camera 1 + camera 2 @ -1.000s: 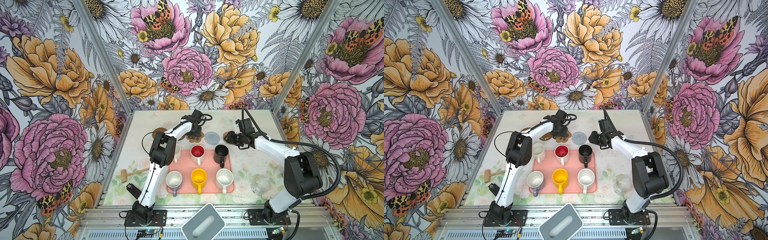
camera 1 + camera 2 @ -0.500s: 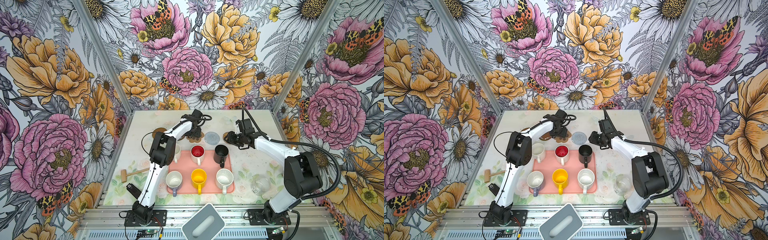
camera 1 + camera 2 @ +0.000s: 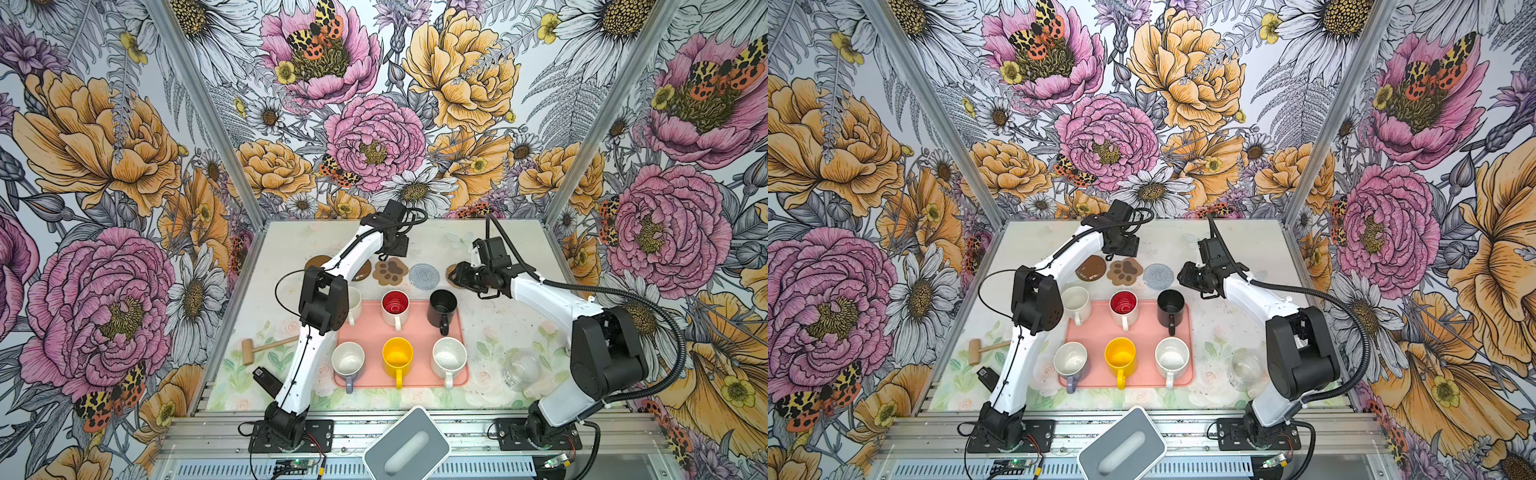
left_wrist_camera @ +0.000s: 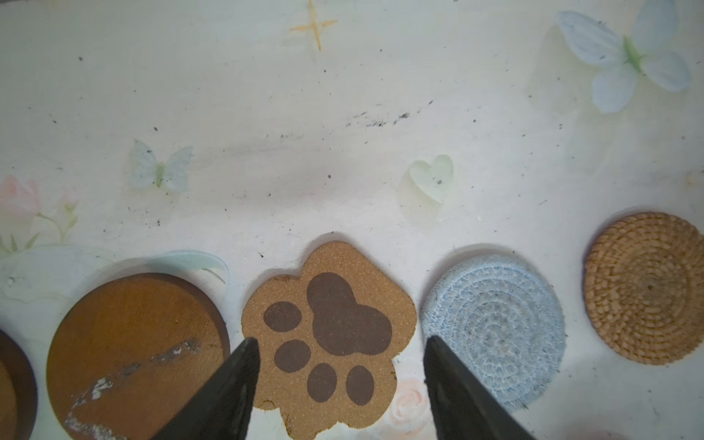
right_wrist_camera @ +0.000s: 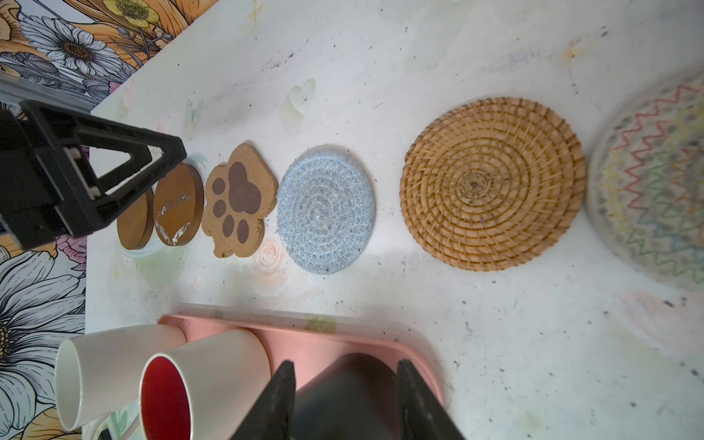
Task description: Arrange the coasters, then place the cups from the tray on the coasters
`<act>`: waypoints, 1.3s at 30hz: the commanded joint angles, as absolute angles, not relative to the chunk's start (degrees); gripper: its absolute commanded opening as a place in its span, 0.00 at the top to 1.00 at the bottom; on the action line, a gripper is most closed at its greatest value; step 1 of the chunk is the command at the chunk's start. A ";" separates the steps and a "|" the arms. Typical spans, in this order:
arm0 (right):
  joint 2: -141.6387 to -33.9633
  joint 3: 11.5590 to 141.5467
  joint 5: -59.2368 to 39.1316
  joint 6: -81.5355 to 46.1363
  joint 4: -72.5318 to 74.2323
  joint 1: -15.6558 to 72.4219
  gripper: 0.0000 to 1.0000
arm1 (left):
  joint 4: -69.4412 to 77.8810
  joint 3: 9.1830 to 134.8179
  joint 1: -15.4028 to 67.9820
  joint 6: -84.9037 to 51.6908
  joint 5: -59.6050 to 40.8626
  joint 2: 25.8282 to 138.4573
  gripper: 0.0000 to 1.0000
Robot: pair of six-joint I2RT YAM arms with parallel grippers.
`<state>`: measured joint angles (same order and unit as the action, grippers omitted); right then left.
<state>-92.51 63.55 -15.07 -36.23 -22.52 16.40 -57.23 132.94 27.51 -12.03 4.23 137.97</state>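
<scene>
Lying in one left-to-right row on the far part of the table (image 3: 498, 316), just beyond the tray (image 3: 370, 332), six flat coasters (image 3: 1158, 275) differ in make. Two glossy brown discs (image 5: 179, 205) are smooth and hard, one of them scuffed pale. A grainy, cork-like paw-print coaster (image 5: 238, 200) is lobed, with its dark toe marks turned toward the tray and its large pad away. There follow a grey-blue round (image 5: 325, 211) of coiled cord, a tan round (image 5: 491, 183) of coiled wicker, and a pale round (image 5: 655, 183) stitched with coloured zigzags. The tray, salmon-pink with rounded corners and a low rim, has its long axis parallel to the row. Six glazed mugs (image 3: 397, 355) stand upright there in two rows of three, handles toward the near edge. The left gripper (image 4: 341, 339) hovers over the paw-print coaster, fingers spread and empty. The right gripper (image 5: 345, 362) hangs near the tan round, likewise spread and holding nothing.
</scene>
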 commanded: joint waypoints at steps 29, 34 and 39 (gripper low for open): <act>-91.09 63.79 -14.74 -37.96 -21.08 16.34 0.54 | -50.27 109.45 7.33 -12.61 8.06 116.25 0.29; -91.58 63.94 -14.94 -38.10 -21.03 16.29 0.55 | -50.14 111.10 3.73 -12.30 8.31 120.76 0.29; -92.00 64.41 -14.86 -38.50 -21.13 16.39 0.55 | -48.96 112.93 0.91 -12.82 7.46 125.44 0.30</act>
<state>-92.47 63.42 -15.05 -37.80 -21.96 16.43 -50.89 110.98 2.63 -11.97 8.45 123.26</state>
